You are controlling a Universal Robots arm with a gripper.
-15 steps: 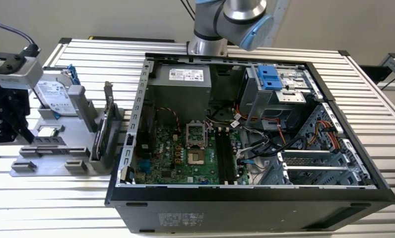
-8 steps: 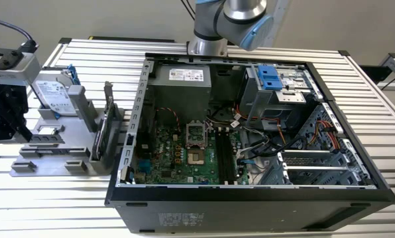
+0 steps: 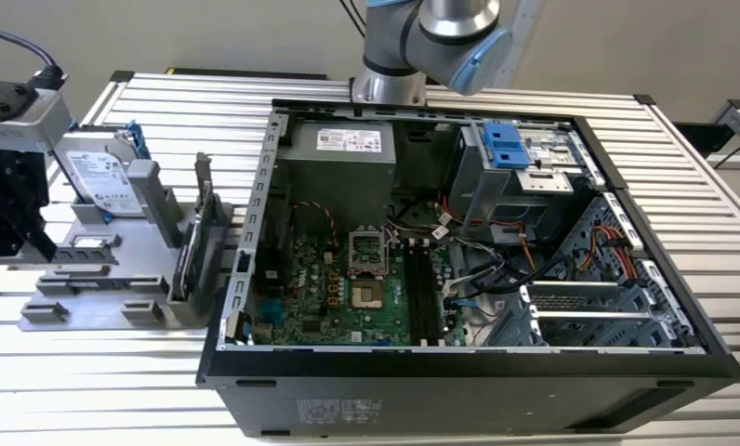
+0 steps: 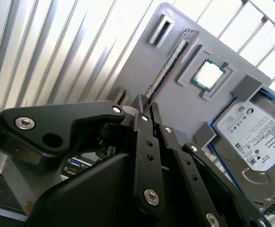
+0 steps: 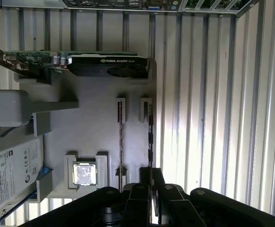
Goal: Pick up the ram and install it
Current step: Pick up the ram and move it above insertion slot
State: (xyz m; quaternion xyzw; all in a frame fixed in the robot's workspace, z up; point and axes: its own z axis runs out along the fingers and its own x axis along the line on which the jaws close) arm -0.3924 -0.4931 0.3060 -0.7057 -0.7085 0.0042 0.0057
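exterior view – gripper [image 3: 35, 246] at the exterior view's far left, over a grey tray [image 3: 98, 279]; open computer case [image 3: 469, 232] mid-frame.
second wrist view – ram [image 4: 172, 61] stands on edge in the tray, just beside the processor [image 4: 208, 75].
first wrist view – another ram's near end is clamped in the gripper's tip.

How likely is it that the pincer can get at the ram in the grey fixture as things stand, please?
Unlikely: the pincer is already shut on another ram stick, which it holds above the tray.
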